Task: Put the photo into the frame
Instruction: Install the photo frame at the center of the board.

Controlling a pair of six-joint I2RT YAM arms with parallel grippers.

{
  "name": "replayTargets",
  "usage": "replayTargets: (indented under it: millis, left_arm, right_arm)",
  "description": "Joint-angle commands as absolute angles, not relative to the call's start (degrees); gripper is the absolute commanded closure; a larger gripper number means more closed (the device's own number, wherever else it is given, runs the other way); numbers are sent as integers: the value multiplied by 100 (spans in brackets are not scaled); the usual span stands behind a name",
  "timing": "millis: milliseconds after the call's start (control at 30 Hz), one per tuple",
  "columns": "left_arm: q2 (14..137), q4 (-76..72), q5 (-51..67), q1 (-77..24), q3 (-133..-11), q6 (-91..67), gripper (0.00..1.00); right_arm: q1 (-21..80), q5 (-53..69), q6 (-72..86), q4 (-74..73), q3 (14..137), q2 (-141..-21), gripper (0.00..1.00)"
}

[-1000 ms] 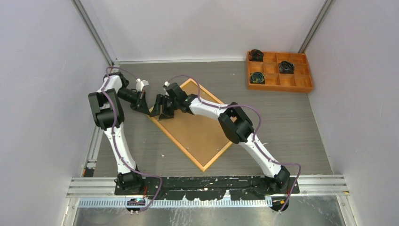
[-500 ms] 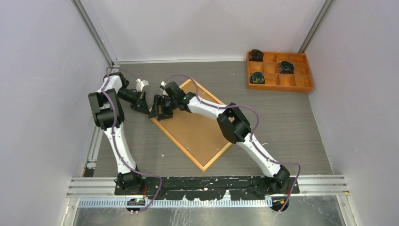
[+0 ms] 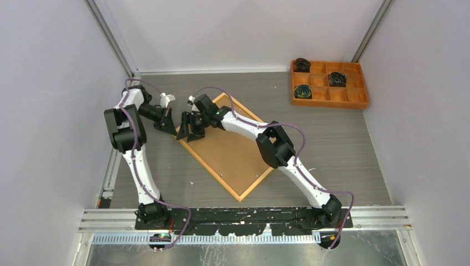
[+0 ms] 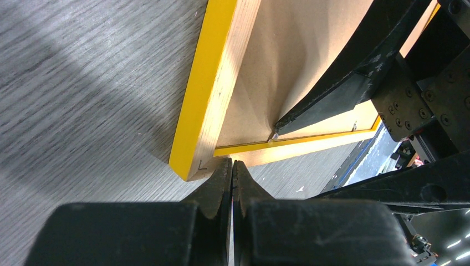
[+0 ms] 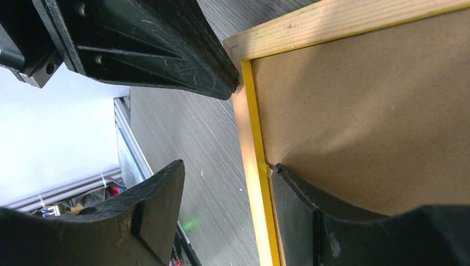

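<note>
Frame (image 4: 221, 83) lies face down on the grey desk (image 3: 332, 144), with a matte brown backing board (image 3: 230, 155) in it; no photo is visible.
It looks stiff and light, best taken by its thin wooden rail. The left end effector (image 4: 231, 166), fully closed and empty, touches the corner. The right end effector (image 5: 227, 167) stands wide apart across the rail, gripping nothing.

Looks like a robotics lab test cell. Shows in plain pale walls (image 3: 50, 66) boxing in a grey wood-grain bench (image 3: 343, 155), aluminium rails (image 3: 111, 39) up the corners, a cabled white-and-black left arm (image 3: 143, 177) and right arm (image 3: 307, 180) bolted to a black base plate (image 3: 244, 216), plus an orange sorting tray (image 3: 332, 104).
</note>
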State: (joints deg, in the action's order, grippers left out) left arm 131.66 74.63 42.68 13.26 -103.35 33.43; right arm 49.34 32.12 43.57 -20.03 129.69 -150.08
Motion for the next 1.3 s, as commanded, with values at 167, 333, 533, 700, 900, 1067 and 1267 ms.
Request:
replayTargets:
  millis: [167,333,533,700,900,1067,1267]
  left_arm:
    - [13089,7435,4118,1332,-10228,3504,99]
    - [13063,7442,4122,1331,-10213,3516,100]
    - [13061,7458,4117,1333,-10204,3533,99]
    - [13075,7457,4115,1329,-10204,3543,100]
    - [13086,7445,4100,1331,-10195,3552,100]
    - [13085,7451,4099,1327,-10195,3554,99]
    - [13082,7487,4134,1327,-10178,3591,100]
  right_arm:
    - [5031,2958,4480,-1575,13034,-15060,36]
    - [5031,2820,4530,-1491,13040,-15150,36]
    - [5044,2896,4423,-1593,12763,-15125,37]
    - [5075,3054,4178,-1846,12654,-15012,38]
    - [5121,3386,3940,-2247,12799,-15063,40]
    - [5135,3609,3823,-2462,12871,-15110,40]
    - [5137,3888,3573,-2905,13369,-15299,38]
